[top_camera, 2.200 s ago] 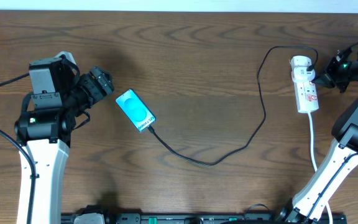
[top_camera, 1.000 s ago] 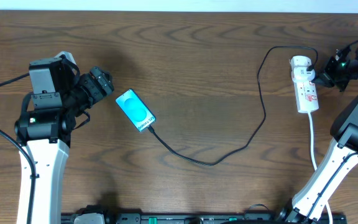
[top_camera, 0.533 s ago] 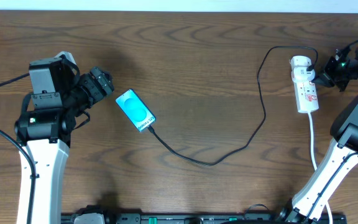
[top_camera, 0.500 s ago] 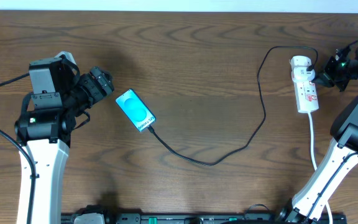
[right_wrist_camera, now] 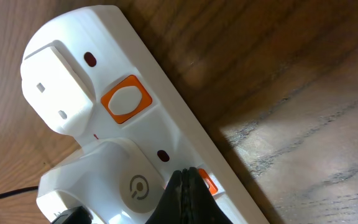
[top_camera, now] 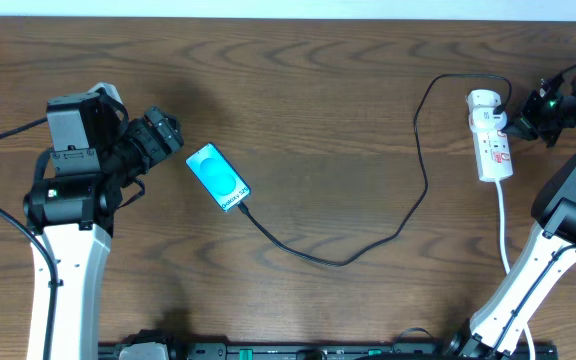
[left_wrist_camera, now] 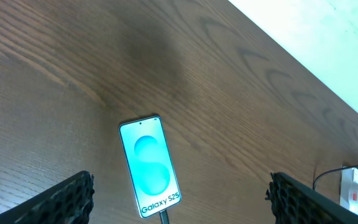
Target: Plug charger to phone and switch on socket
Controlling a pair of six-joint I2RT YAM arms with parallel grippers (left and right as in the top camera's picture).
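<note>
White rigid plastic is what the socket [top_camera: 490,135] is made of. It is laid at the right side of the counter [top_camera: 318,100] and is judged light enough to be slid across the wood by a sideways shove. Its orange switch [right_wrist_camera: 126,99] is therefore best pressed straight down on the raised face. The right end effector [right_wrist_camera: 185,185] is seen with its fingers pressed together, the tip set at a second orange switch [right_wrist_camera: 207,185] that is partly hidden behind it. Whether contact is made cannot be told. The phone [top_camera: 218,178], judged flat, slick and breakable, is laid left of centre, with the charger [top_camera: 348,262] joined at its lower end. The charger is judged limp and is best taken by its stiff connector. The left end effector [top_camera: 171,135] is held wide apart beside the phone, with nothing gripped.
</note>
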